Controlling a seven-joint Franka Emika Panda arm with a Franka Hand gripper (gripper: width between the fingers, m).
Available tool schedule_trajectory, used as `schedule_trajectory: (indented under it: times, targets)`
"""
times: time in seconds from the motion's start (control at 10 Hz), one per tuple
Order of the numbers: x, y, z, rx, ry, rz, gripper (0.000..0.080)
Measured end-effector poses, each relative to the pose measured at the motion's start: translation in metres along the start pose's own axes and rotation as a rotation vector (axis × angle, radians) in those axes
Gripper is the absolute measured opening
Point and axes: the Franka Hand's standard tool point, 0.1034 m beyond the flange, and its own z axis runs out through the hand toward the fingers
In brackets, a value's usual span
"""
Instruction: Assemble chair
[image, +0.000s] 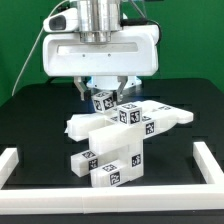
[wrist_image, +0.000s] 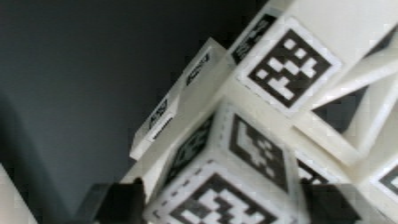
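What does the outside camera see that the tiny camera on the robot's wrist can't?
Only the exterior view shows the whole assembly of white chair parts, the black table, its white rail and the robot arm above. Only the wrist view shows the black-and-white tags up close, filling the picture, with the pincer fingertips either side of a part. Both share the tagged white parts.

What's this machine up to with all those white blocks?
A robot arm is building a chair from white blocks that carry black-and-white square tags, on a black table. Its claw is down over the chair, its fingers on either side of a small tagged cube at the top. Whether it has actually gripped the cube cannot be told. The other pieces are already joined beneath into a chair.
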Motion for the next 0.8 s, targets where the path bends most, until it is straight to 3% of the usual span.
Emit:
schedule_trajectory:
  times: [0.1, 0.6, 0.8]
  targets:
    - [0.0005, -0.0001, -0.0001, 0.0, 0.001, 0.0, 0.0287]
    - [0.0005, -0.0002, -0.0001, 0.0, 0.001, 0.039, 0.0285]
    - [0.0002, -0.0006, 0.0002, 0.001, 0.001, 0.215, 0.0285]
